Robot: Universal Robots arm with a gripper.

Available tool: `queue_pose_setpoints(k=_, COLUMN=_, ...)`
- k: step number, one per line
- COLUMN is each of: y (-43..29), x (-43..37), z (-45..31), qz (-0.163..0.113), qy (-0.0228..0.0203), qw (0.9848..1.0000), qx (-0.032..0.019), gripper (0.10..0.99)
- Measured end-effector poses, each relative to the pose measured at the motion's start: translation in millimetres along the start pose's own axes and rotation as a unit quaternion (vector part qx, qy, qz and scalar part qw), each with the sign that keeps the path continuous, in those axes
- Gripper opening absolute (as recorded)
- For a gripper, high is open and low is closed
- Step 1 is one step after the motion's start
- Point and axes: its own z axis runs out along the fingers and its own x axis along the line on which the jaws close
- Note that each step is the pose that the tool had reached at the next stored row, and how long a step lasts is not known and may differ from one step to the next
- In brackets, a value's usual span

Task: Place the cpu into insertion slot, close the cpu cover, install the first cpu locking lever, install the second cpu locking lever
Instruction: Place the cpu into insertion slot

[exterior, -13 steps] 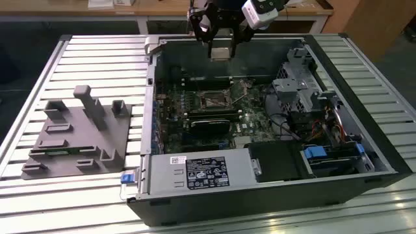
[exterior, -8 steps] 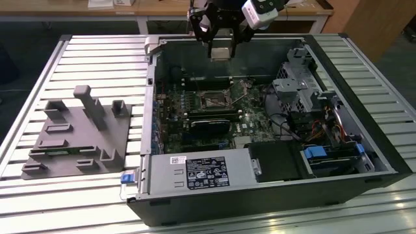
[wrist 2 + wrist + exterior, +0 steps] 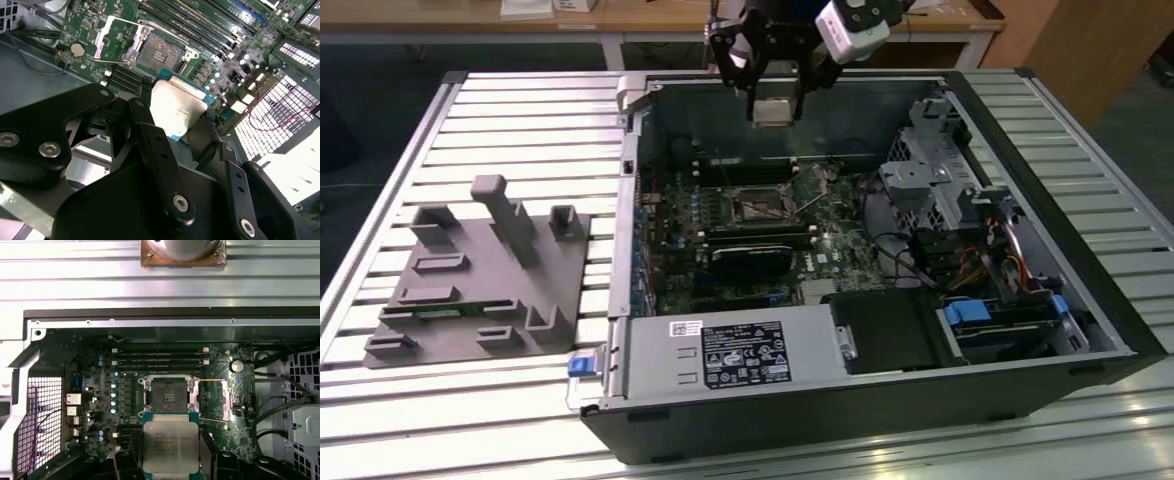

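- While the gripper (image 3: 774, 100) hangs at about twelve o'clock in the exterior view, over the far wall of the open computer case (image 3: 1067, 300), its two black fingers (image 3: 126, 462) are pinched onto the cpu (image 3: 774, 110).
- In both wrist views the cpu (image 3: 170, 445) (image 3: 177, 105) is held by opposite edges, its pale metal top in plain sight and its green border showing past the fingers (image 3: 145, 125).
- The cpu is in the air, well apart from the motherboard (image 3: 680, 215) and not touching it.
- The insertion slot (image 3: 754, 205) lies toward six o'clock from the gripper in the exterior view; in the first wrist view its dark centre (image 3: 167, 395) is bare.
- The cpu cover (image 3: 226, 400) is swung open and lies just beside the slot, hinged at one side; the second wrist view shows its frame (image 3: 101, 40) tilted up off the board.
- A thin wire lever (image 3: 212, 380) runs along one edge of the opened cover.
- Long black memory modules (image 3: 160, 357) sit beside the slot, on both sides of it.
- A grey moulded fixture (image 3: 474, 275) rests on the slatted table (image 3: 520, 110) at nine o'clock from the case.
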Motion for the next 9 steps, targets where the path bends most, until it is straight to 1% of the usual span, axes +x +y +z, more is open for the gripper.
queue_pose_setpoints(k=9, y=-0.3, x=-0.1, z=3.7, qz=0.000, qy=0.0000, qw=1.0000, qx=-0.0001, gripper=0.537)
